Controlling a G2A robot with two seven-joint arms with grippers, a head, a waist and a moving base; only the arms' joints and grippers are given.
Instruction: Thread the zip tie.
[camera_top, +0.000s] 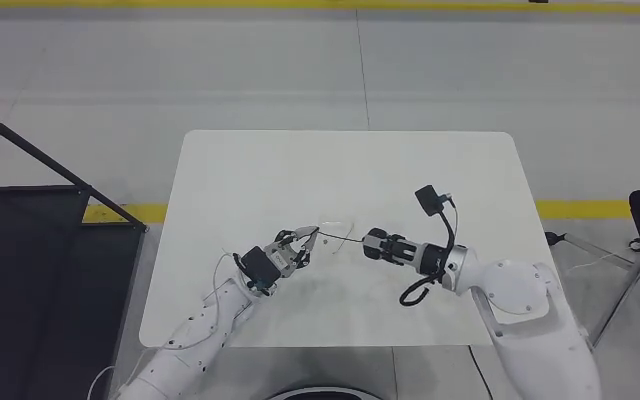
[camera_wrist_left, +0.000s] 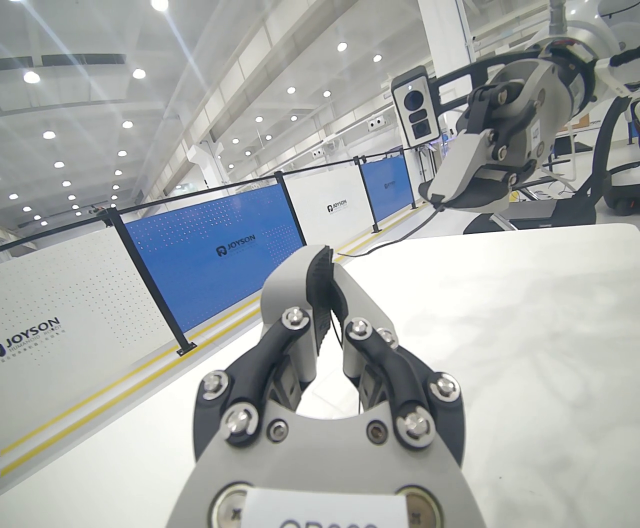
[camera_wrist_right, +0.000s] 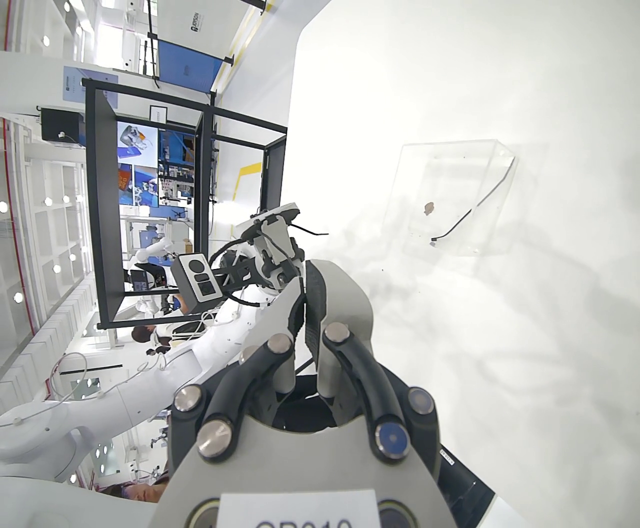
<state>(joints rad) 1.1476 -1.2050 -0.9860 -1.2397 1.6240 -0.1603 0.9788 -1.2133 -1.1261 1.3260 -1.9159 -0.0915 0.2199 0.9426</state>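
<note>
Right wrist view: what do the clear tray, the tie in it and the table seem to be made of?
Tray: likely rigid clear plastic, glossy; the table shows through it and its edges catch light.
Tie: thin black strip, probably flexible plastic, matt; it curves gently and ends in a small head.
Table: smooth white top with soft shadows; core unclear.

bright, even light falls from rows of round ceiling lamps (camera_wrist_left: 139, 74), which throw long star-shaped flare streaks across the left wrist view. the white table (camera_top: 250, 200) glares almost blank in the right wrist view, and shadows on it are pale and soft-edged. both wrist views bow straight lines toward their edges.
</note>
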